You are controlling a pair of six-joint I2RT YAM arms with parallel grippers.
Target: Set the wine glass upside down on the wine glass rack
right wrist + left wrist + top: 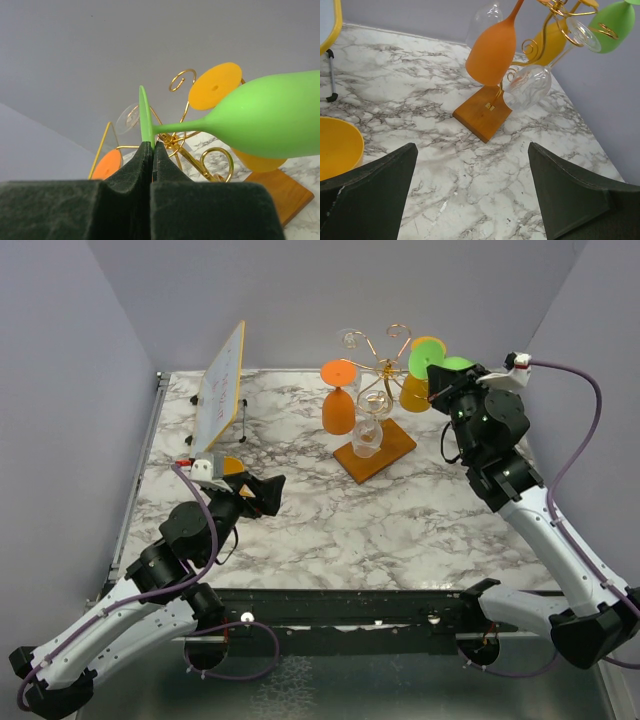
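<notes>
Grey walls [60, 390] box in a white-veined marble table [330, 520]. Far centre stands the wine glass rack [385, 365], curled gold wire on a wooden block. The right gripper [152, 150] pinches the matte green wine glass [270, 120] by its flat foot beside those curls, its rim cut off from view. The left gripper [472, 147] gapes wide and empty.

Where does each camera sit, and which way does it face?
Top external: above and behind the arms, looking down on the table; both arms, left gripper and right gripper show.
Left wrist: on the left arm, facing the wine glass rack; its open gripper frames the bottom.
Right wrist: on the right arm, looking along its shut gripper, pinching the green wine glass by its foot.
Shared: all show the rack.
</notes>
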